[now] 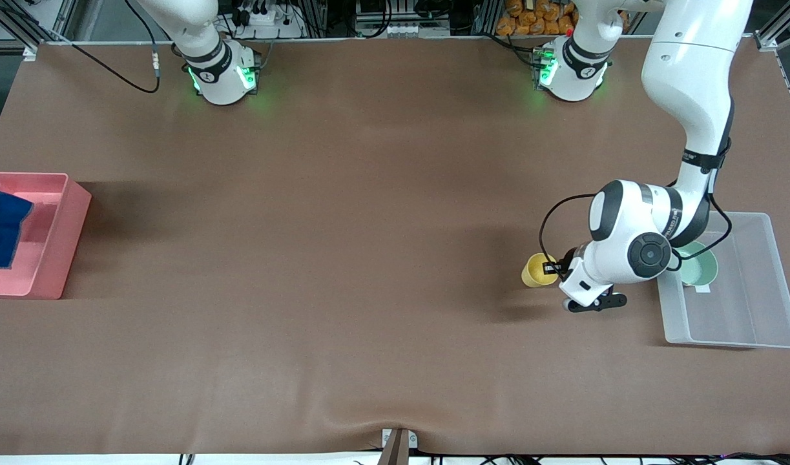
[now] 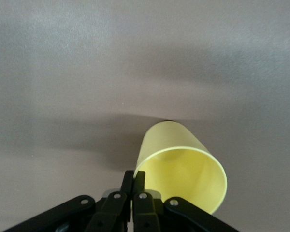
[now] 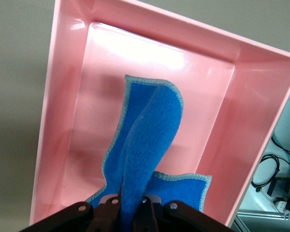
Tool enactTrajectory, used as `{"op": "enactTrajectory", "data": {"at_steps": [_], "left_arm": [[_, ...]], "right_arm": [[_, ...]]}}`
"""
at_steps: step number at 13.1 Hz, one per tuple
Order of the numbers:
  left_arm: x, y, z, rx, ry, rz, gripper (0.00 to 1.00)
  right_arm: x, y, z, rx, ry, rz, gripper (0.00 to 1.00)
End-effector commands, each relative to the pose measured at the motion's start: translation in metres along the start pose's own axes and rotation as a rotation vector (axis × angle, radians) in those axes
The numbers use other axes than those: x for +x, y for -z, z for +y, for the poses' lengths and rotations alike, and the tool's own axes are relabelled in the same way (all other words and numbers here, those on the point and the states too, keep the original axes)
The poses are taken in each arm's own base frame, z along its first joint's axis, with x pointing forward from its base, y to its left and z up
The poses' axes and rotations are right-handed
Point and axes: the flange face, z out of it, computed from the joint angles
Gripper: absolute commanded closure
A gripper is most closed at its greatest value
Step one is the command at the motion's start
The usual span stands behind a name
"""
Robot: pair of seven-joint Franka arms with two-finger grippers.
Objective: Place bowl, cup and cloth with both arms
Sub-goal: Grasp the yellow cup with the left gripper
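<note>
Left gripper point(image 1: 558, 266): clenched on the rim of the cup point(image 1: 535, 270), fingers point(image 2: 133, 186) pinched across the yellow wall, as the left wrist view shows; the cup sits tilted with its open mouth toward that wrist camera, over the brown table point(image 1: 343, 258) just beside the clear bin point(image 1: 750, 323) at the left arm's end. Bowl point(image 1: 699, 266): pale mint green, resting inside the clear bin, in the part farther from the front camera, partly covered by the left arm. Right gripper point(image 3: 133, 205): over the pink tray point(image 3: 261, 121) at the right arm's end of the table, fingers closed on a raised fold of the cloth point(image 3: 150, 145). Cloth: deep blue with grey-blue trim, hanging from the grip with its lower edges spread in the tray.
</note>
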Motion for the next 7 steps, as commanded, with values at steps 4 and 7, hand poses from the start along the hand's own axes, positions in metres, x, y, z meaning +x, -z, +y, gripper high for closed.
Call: {"op": "enactTrajectory", "data": {"at_steps": [4, 7], "left_arm": [[0.021, 0.077, -0.052, -0.009, 0.065, 0.086, 1.0], [0.035, 0.136, -0.125, -0.013, 0.007, 0.083, 1.0]], "right_arm": [[0.008, -0.016, 0.004, 0.008, 0.017, 0.02, 1.0], [0.011, -0.029, 0.003, 0.012, 0.023, 0.022, 1.0]]}}
